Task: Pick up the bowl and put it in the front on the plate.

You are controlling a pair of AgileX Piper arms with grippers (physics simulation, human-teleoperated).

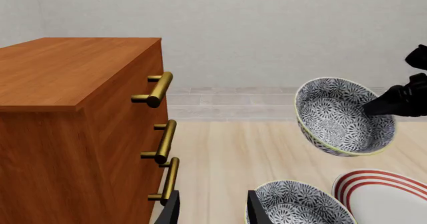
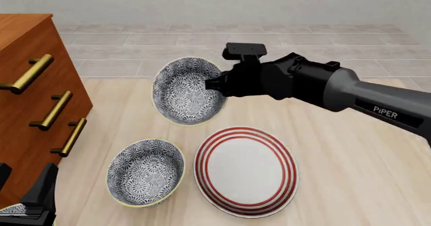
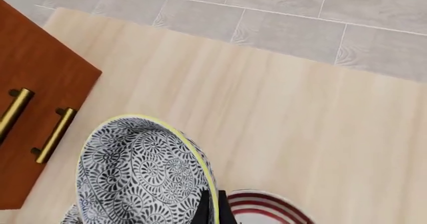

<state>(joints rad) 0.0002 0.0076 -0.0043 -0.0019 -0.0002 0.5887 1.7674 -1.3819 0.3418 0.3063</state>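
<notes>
My right gripper (image 2: 214,83) is shut on the rim of the bowl (image 2: 185,91), a deep white bowl with a blue-grey flower pattern. It hangs tilted in the air, behind the plate (image 2: 246,171), which is flat and white with red rings. The right wrist view shows the bowl (image 3: 143,176) pinched at its yellowish rim by the gripper (image 3: 212,210), with the plate (image 3: 267,210) just below. In the left wrist view the bowl (image 1: 343,116) floats above the plate (image 1: 387,196). My left gripper (image 1: 213,211) is open and empty at the near left (image 2: 37,198).
A second, look-alike bowl (image 2: 147,171) sits on the wooden table left of the plate and close to the left gripper (image 1: 300,206). A brown dresser (image 2: 27,85) with brass handles stands along the left side. Grey tiled floor lies beyond the table's far edge.
</notes>
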